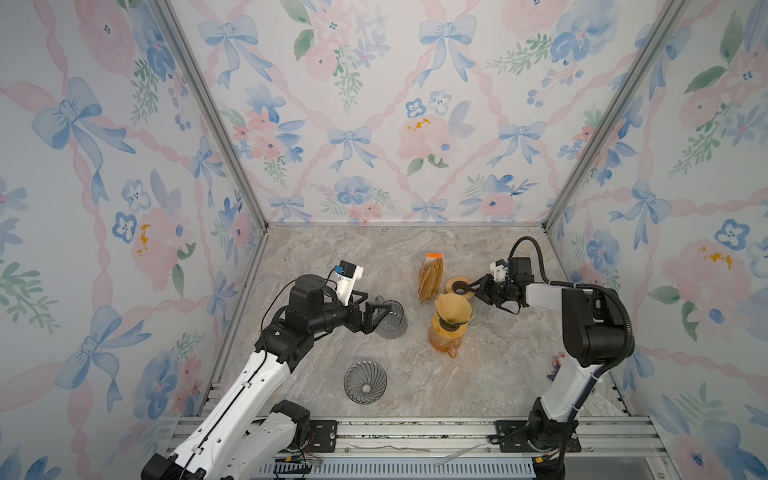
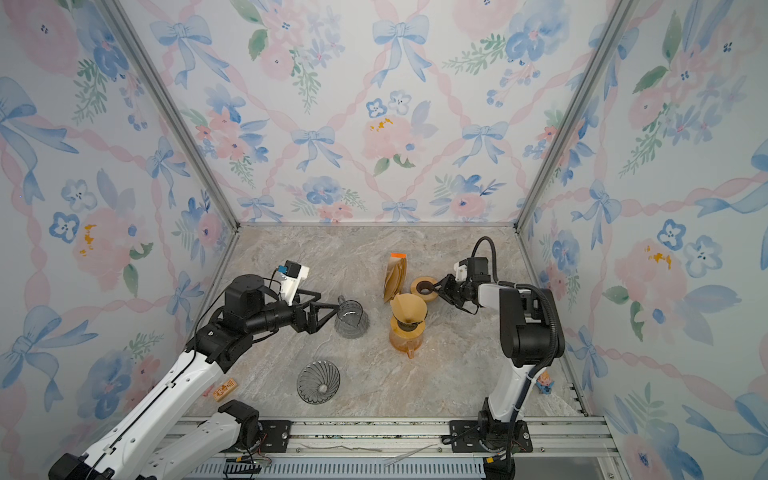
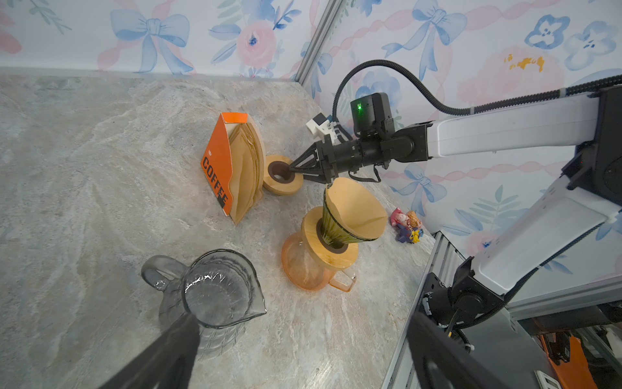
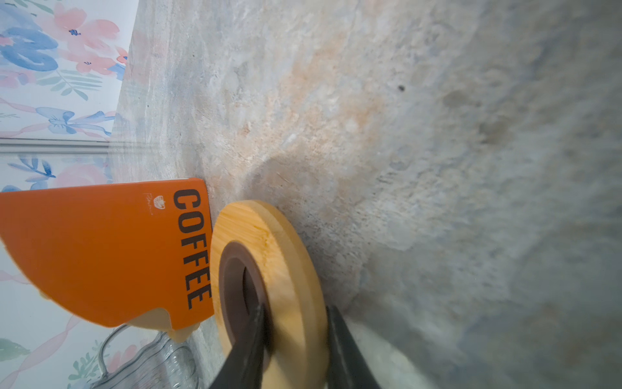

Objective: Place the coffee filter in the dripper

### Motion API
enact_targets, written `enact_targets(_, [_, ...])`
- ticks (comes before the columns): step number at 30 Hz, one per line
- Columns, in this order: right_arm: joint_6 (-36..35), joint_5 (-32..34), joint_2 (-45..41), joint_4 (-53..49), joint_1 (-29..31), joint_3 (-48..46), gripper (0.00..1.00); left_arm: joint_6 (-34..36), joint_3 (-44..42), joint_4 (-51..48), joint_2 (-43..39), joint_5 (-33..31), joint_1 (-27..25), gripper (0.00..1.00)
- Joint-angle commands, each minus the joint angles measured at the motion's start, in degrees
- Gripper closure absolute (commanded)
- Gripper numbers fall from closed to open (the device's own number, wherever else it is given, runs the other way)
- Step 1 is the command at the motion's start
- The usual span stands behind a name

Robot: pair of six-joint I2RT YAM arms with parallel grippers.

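Note:
A brown paper coffee filter [image 1: 453,305] [image 2: 409,305] [image 3: 360,205] sits open in a dark ribbed dripper [image 3: 333,229]. That dripper rests on a wooden collar over an orange carafe [image 1: 444,345] [image 3: 303,266]. A second, grey ribbed dripper [image 1: 365,381] [image 2: 318,381] lies on the table near the front. My right gripper [image 1: 469,286] [image 2: 436,286] [image 3: 292,168] [image 4: 294,310] is closing on a loose wooden ring [image 1: 465,296] [image 3: 286,188] [image 4: 289,256], one finger in its hole and one outside its rim. My left gripper [image 1: 378,301] [image 2: 330,301] [image 3: 303,320] is open and empty beside a clear glass pitcher [image 1: 390,320] [image 3: 218,289].
An orange "COFFEE" pack of paper filters [image 1: 430,278] [image 2: 395,276] [image 3: 235,171] [image 4: 101,249] stands upright against the loose ring. A small toy figure [image 2: 544,382] [image 3: 407,224] lies by the right arm's base. A small wooden block [image 2: 224,390] lies under the left arm.

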Motion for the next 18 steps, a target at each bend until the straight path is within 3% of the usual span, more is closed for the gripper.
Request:
enact_targets(1, [-0.18,1.05,-0.62,-1.16,0.72,1.14,0.74,-0.22,-0.68,0.91,0.44,0.91,0.36,0.02])
enact_targets(9, [-1.51,4.07,-3.51,-3.67,1.14,1.73,0.83,-0.13,-0.68,0.89,0.70,0.88,0.37,0.02])
enact_targets(18, [-7.74,13.31,-9.27,-14.14,2.32,3.44,0.87,-0.13,-0.68,0.92,0.95,0.64,0.31,0.02])
